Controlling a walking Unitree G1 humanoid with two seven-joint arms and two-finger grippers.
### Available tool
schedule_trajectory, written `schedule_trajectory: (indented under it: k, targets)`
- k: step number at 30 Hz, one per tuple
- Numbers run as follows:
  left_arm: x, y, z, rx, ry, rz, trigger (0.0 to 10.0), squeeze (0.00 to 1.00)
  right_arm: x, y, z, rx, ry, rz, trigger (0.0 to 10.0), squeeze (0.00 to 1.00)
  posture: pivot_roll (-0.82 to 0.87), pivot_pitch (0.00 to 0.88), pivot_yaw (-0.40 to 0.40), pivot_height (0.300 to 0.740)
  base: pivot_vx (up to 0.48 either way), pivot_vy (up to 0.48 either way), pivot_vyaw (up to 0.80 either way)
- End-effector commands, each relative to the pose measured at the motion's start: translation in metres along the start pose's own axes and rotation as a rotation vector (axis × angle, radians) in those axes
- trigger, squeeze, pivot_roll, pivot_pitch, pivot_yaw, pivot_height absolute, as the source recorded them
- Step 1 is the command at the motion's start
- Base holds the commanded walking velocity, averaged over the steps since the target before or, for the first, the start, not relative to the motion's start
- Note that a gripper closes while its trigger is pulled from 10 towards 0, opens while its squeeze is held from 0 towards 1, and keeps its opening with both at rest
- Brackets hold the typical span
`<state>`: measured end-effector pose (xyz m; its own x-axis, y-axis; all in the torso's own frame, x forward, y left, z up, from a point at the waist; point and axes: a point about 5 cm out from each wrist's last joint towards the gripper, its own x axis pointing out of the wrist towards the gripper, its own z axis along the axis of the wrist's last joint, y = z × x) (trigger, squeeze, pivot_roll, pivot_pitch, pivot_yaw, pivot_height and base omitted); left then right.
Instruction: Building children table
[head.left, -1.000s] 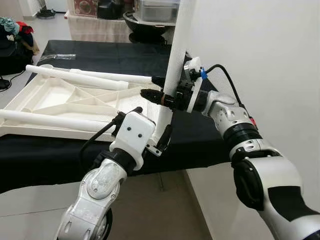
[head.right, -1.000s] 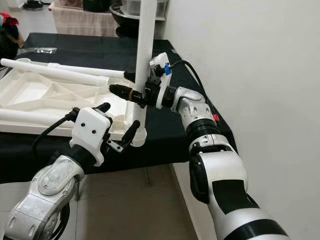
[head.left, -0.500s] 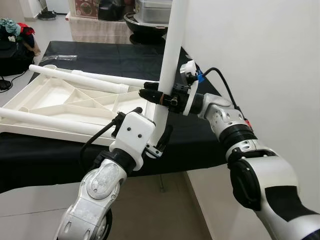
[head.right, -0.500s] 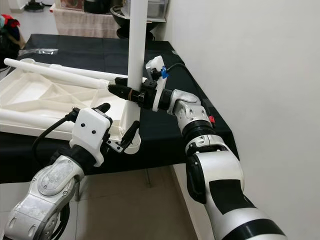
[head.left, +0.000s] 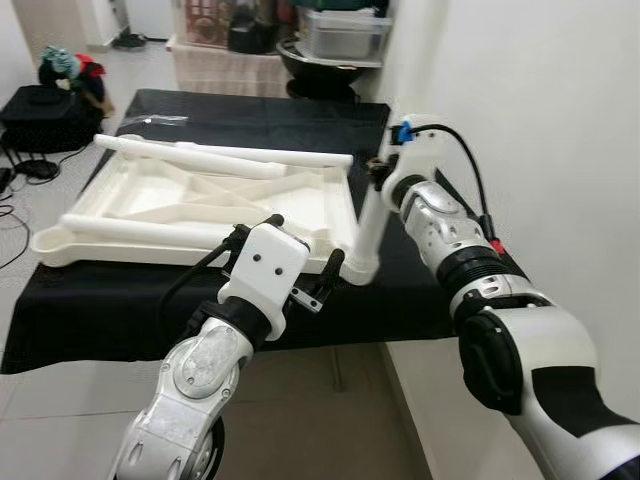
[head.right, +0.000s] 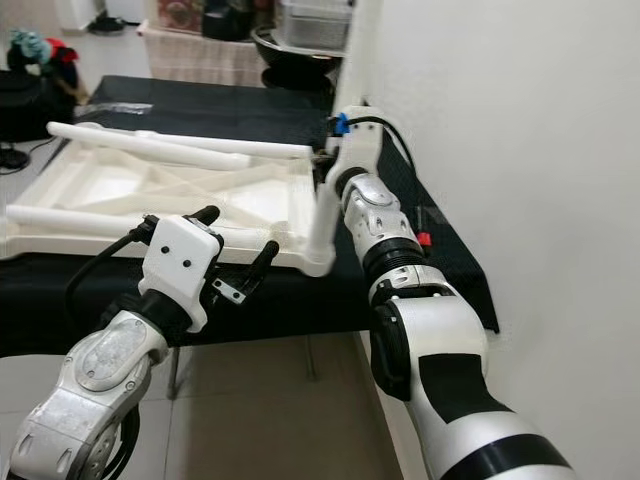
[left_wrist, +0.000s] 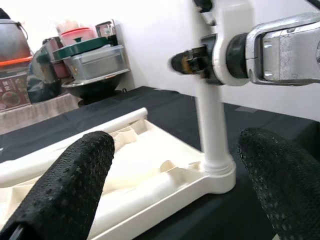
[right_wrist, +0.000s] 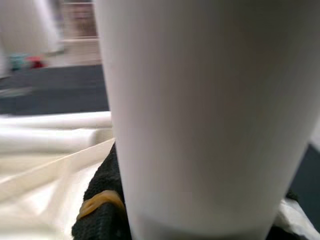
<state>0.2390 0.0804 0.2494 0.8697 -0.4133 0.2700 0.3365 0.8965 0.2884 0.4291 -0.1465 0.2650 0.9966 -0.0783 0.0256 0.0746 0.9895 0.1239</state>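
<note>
An upturned white plastic tabletop (head.left: 190, 205) lies on the black-draped counter (head.left: 100, 300). A white tubular leg (head.left: 368, 225) stands at its near right corner, beside the right gripper (head.left: 385, 172).

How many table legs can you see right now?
4. One upright leg stands at the upturned tabletop's near right corner, held by the right tool. Three lie across the tabletop: two far legs and the near leg.

White plastic children's table top (head.left: 200, 205), lying upside down, ribbed underside up, on the black-covered tabletop (head.left: 250, 120); three white legs (head.left: 215, 157) lying flat across it, a fourth leg (head.left: 372, 215) upright in its near right corner socket.
</note>
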Motion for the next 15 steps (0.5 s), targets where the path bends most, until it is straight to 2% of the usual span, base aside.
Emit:
schedule_trajectory:
  k: [1,6,7,8,9,10,11,12,15]
  targets:
    - [0.001,-0.002,0.001,0.005,0.0,-0.006,10.0,0.0,-0.004,-0.026,-0.031,0.017,0.121,-0.208,0.0,0.0,0.09,0.111,-0.127,0.74,0.0,0.0,0.0]
    - [0.001,-0.002,0.001,0.005,-0.001,-0.007,10.0,0.0,-0.005,-0.019,-0.029,0.024,0.103,-0.231,0.0,0.0,0.08,0.112,-0.126,0.74,0.0,0.0,0.0]
    - [0.001,-0.002,0.001,0.004,-0.001,-0.007,10.0,0.0,-0.005,-0.012,-0.028,0.03,0.106,-0.207,0.0,0.0,0.08,0.113,-0.124,0.74,0.0,0.0,0.0]
    - [0.001,-0.002,0.001,0.004,-0.001,-0.007,10.0,0.0,-0.005,-0.012,-0.028,0.03,0.106,-0.207,0.0,0.0,0.08,0.113,-0.124,0.74,0.0,0.0,0.0]
    - [0.001,-0.002,0.001,0.004,-0.001,-0.008,10.0,0.0,-0.004,-0.002,-0.028,0.038,0.113,-0.153,10.0,0.0,0.08,0.113,-0.124,0.74,0.0,0.0,0.0]
    - [0.001,-0.002,0.001,0.003,-0.001,-0.009,10.0,0.0,-0.004,0.01,-0.025,0.029,0.095,-0.084,10.0,0.04,0.08,0.113,-0.126,0.74,0.0,0.0,0.0]
    - [0.001,-0.002,0.001,0.003,-0.001,-0.009,10.0,0.0,-0.004,0.01,-0.025,0.029,0.095,-0.084,10.0,0.04,0.08,0.113,-0.126,0.74,0.0,0.0,0.0]
    - [0.001,-0.002,0.001,0.003,-0.001,-0.009,10.0,0.0,-0.004,0.018,-0.021,0.044,0.077,-0.036,10.0,1.0,0.08,0.113,-0.126,0.74,0.0,0.0,0.0]
    - [0.001,-0.002,0.001,0.002,-0.001,-0.009,10.0,0.0,-0.004,0.023,-0.018,0.039,0.061,0.0,10.0,1.0,0.08,0.113,-0.127,0.74,0.0,0.0,0.0]
